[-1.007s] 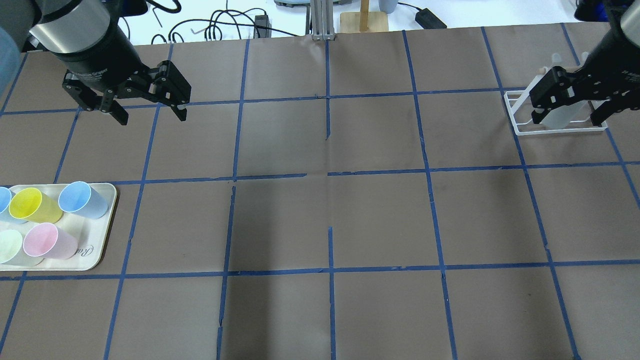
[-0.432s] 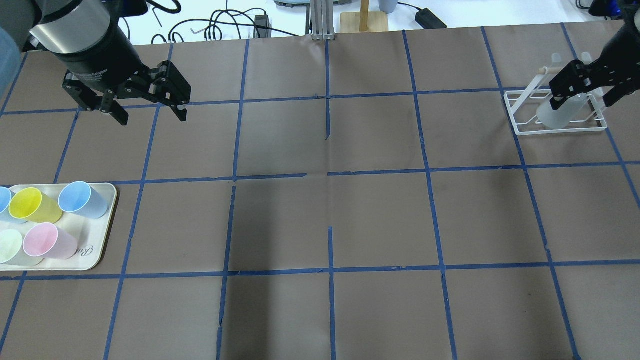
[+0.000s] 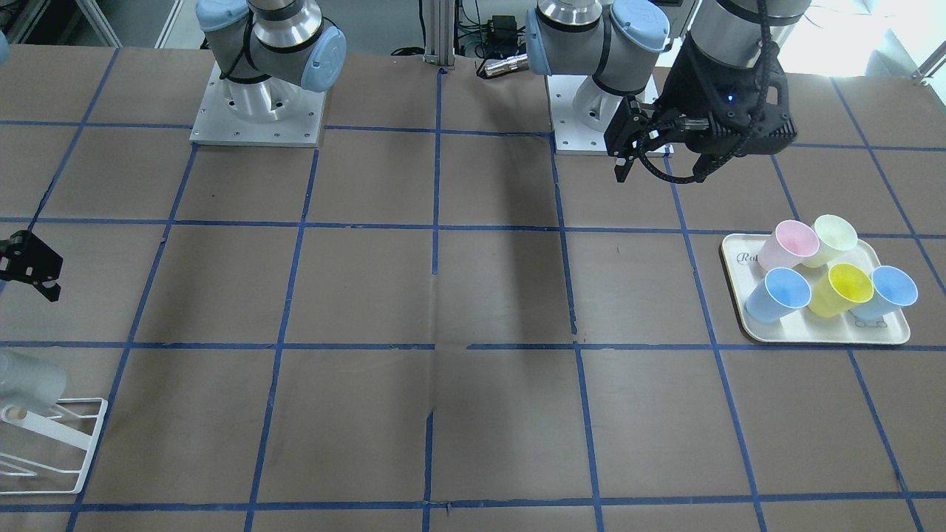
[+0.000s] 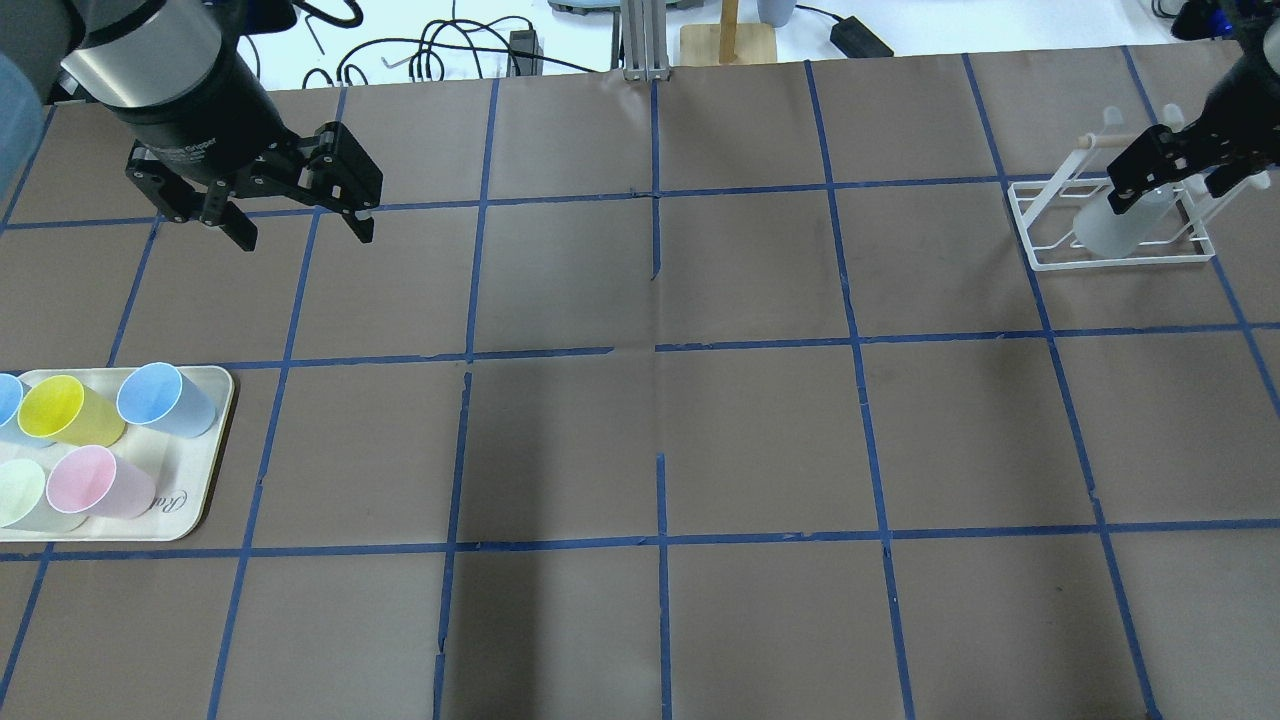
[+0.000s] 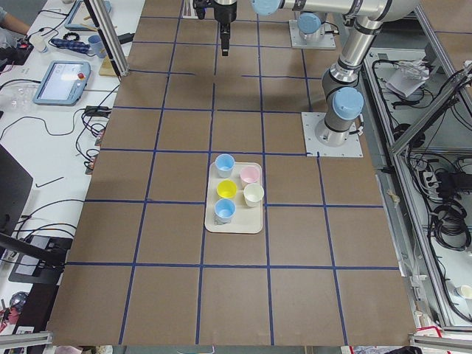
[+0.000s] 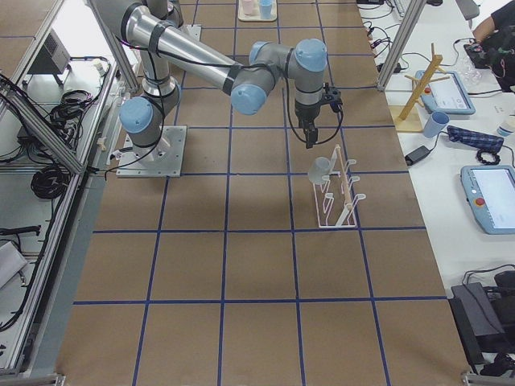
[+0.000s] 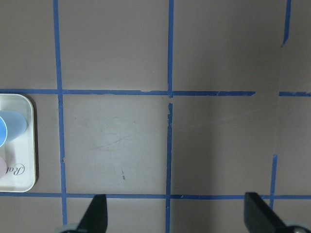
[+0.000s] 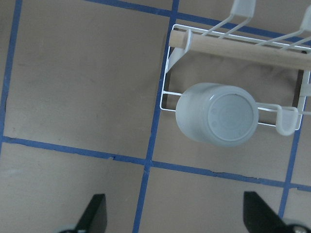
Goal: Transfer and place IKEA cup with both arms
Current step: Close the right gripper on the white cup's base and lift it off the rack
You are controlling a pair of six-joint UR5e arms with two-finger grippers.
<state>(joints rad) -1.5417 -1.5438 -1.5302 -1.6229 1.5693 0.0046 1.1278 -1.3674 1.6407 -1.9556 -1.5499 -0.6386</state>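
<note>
The right gripper (image 4: 1172,192) has come down over the white rack (image 4: 1040,262), its jaws spread and empty. The IKEA cup (image 8: 218,114) stays upside down on the rack. The left gripper (image 4: 305,236) hovers unmoved, jaws apart. The cup is still to be grasped.

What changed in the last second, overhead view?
The right gripper came down toward the IKEA cup. A second ago its open jaws were higher up; now it is lower, over the rack, jaws open and empty. The cup stays bottom-up on the white rack. The left gripper, open, and the tray of coloured cups have not moved.
</note>
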